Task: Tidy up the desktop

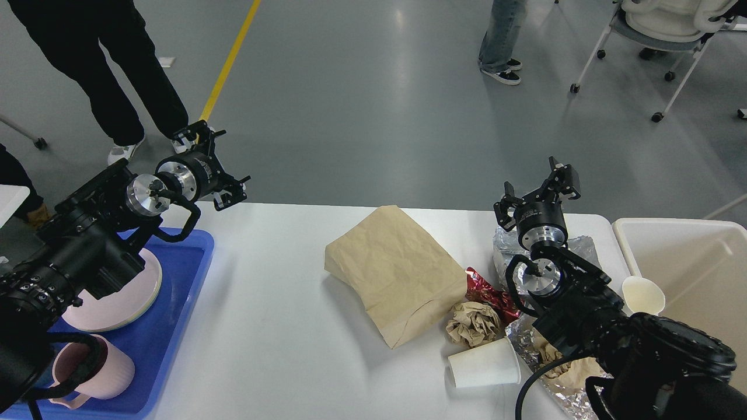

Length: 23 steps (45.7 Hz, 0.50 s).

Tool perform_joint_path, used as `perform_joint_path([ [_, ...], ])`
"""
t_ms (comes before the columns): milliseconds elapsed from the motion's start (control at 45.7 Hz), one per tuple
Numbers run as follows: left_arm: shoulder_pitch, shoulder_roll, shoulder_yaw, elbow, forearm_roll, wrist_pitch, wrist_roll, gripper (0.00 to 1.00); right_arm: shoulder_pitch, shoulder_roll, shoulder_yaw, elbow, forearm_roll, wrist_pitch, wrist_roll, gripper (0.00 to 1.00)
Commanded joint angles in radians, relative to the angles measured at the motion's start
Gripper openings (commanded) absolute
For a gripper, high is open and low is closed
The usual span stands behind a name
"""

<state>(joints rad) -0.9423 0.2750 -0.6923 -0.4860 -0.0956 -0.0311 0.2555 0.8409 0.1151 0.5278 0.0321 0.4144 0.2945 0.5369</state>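
The white desktop (280, 338) holds a crumpled brown paper bag (397, 268) at its middle. To its right lie a red wrapper (487, 293), a ball of brown paper (474, 322), a white paper cup (484, 364) on its side, and crumpled foil (506, 248). My left gripper (224, 164) is open and empty, above the table's back left edge. My right gripper (536, 179) is open and empty, raised above the foil at the back right.
A blue tray (175, 326) at the left holds a pink plate (131, 297) and a pink mug (108, 373), partly hidden by my left arm. A cream bin (700, 274) stands off the right end, with a small paper cup (642, 294) at its rim. People stand beyond the table.
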Motion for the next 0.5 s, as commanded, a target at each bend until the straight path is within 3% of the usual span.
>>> perform_joint_path([
  [0,0.039,-0.016,-0.006,0.056,-0.001,0.013,-0.004,0.97,0.0,0.0,0.0,0.0,0.0,0.0,0.0,1.0],
  [175,0.057,-0.023,-0.029,0.075,0.008,0.003,-0.028,0.97,0.0,0.0,0.0,0.0,0.0,0.0,0.0,1.0],
  [263,0.066,-0.036,-0.035,0.075,0.01,0.01,-0.091,0.97,0.0,0.0,0.0,-0.001,0.0,0.0,0.0,1.0],
  [328,0.066,-0.065,-0.036,0.076,0.008,0.013,-0.18,0.97,0.0,0.0,0.0,0.0,0.0,0.0,0.0,1.0],
  [394,0.068,-0.101,-0.038,0.095,0.004,0.013,-0.31,0.97,0.0,0.0,0.0,-0.001,0.0,0.0,0.0,1.0],
  [481,0.08,-0.164,-0.039,0.129,-0.001,0.013,-0.568,0.97,0.0,0.0,0.0,0.0,0.0,0.0,0.0,1.0],
])
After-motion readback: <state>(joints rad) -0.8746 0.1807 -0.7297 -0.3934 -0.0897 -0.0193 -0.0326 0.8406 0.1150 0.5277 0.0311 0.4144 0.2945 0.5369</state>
